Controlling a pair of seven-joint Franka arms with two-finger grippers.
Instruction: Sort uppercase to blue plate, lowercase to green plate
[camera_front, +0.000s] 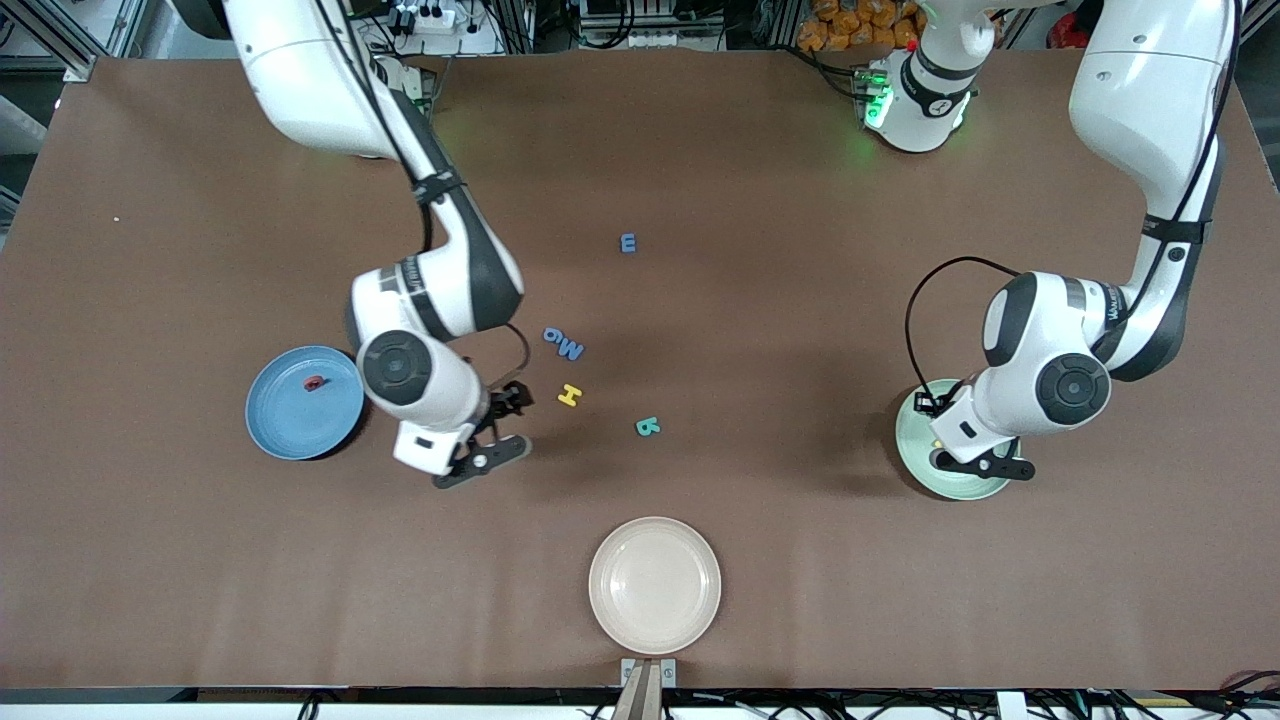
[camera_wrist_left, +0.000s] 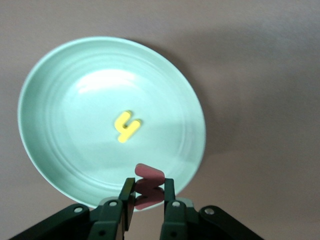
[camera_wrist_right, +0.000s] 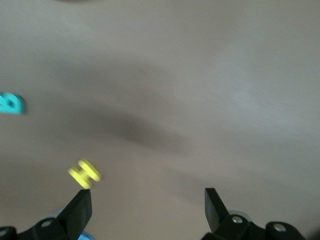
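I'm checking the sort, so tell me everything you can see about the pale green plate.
The pale mint-green plate is round, shallow and glossy, with faint concentric rings. It lies flat on the brown table at the left arm's end. A small yellow foam letter h lies near its middle. The left gripper, letting go of a small red foam letter, hangs over its rim.

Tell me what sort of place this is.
Probably a robotics lab workbench: a brown-covered table with aluminium framing, power strips and cables along its edge, two Franka arms mounted on it, and foam letters set out with a blue plate, green plate and cream plate.
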